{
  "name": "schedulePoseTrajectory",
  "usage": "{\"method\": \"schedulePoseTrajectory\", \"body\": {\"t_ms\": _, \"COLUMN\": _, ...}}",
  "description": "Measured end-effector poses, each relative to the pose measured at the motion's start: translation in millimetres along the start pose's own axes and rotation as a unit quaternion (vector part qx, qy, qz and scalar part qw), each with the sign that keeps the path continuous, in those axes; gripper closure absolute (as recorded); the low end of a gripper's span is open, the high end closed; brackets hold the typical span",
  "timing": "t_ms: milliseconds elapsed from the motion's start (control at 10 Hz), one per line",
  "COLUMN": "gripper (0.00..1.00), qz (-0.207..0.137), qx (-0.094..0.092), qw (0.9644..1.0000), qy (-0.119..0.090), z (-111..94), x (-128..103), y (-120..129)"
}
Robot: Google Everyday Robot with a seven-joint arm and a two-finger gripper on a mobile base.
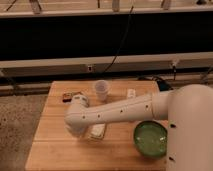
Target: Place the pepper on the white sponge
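Note:
The white sponge (97, 131) lies on the wooden table (55, 145), just right of the arm's bend. The white arm reaches from the right across the table, and its gripper end (78, 99) points down at the table, next to the sponge. The arm's own body covers the gripper's tip. The pepper does not show; it is hidden or out of view.
A translucent white cup (101, 90) stands at the back middle. A narrow white bottle (131, 93) lies to its right. A green bowl (150, 138) sits at the front right under the arm. A dark wall runs behind the table.

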Motion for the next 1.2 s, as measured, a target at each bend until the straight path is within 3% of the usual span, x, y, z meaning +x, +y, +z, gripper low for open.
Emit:
{"method": "schedulePoseTrajectory", "body": {"t_ms": 1000, "gripper": 1.0, "qz": 0.057, "qx": 0.008, "qw": 0.9983, "qy": -0.002, "z": -31, "x": 39, "y": 64}}
{"method": "schedulePoseTrajectory", "body": {"t_ms": 1200, "gripper": 0.91, "qz": 0.061, "qx": 0.009, "qw": 0.9981, "qy": -0.004, "z": -33, "x": 46, "y": 66}}
